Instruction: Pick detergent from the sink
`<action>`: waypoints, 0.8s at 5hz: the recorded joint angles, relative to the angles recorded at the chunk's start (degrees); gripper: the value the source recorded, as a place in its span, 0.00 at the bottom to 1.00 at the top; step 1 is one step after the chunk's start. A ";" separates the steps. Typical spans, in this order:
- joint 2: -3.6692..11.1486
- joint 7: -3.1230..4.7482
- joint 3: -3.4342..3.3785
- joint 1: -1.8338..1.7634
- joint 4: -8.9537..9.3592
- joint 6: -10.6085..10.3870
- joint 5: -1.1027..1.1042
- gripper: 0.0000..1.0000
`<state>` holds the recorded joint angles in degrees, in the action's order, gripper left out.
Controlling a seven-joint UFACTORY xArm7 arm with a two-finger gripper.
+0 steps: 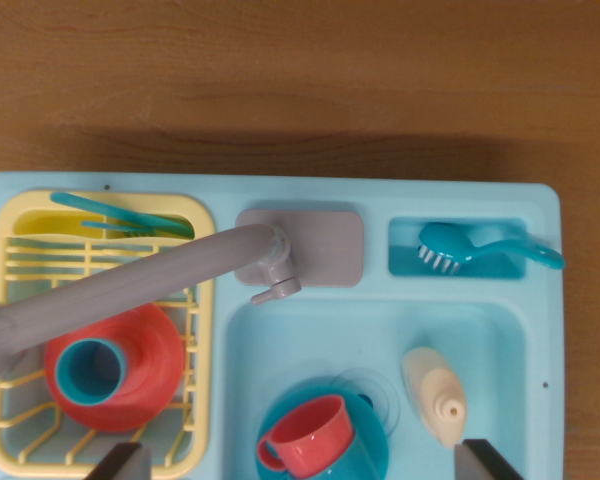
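Observation:
The detergent [435, 392] is a cream bottle lying in the light blue sink basin [490, 335], on its right side, with its cap toward the bottom of the wrist view. My gripper [302, 465] is open above the sink. Only its two dark fingertips show at the bottom edge, one over the dish rack and one [485, 458] just below and right of the bottle's cap. Nothing is between them that they hold.
A red cup [308, 438] sits on a teal plate [370, 450] in the basin, left of the bottle. The grey faucet [130, 285] swings left over a yellow dish rack [20, 440] holding a red bowl [145, 375] and teal cup [88, 370]. A teal brush [470, 248] lies in the upper right compartment. The sink rests on a wooden table [300, 80].

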<state>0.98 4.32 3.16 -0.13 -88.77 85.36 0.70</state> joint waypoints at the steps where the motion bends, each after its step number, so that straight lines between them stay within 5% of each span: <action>1: 0.00 0.00 0.00 0.00 0.00 0.00 0.00 0.00; 2: 0.52 1.35 0.26 0.35 1.48 -1.78 -0.41 0.00; 3: 0.52 1.35 0.26 0.35 1.48 -1.78 -0.41 0.00; 4: 1.11 2.91 0.57 0.75 3.20 -3.84 -0.88 0.00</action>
<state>2.10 7.23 3.73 0.62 -85.57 81.52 -0.18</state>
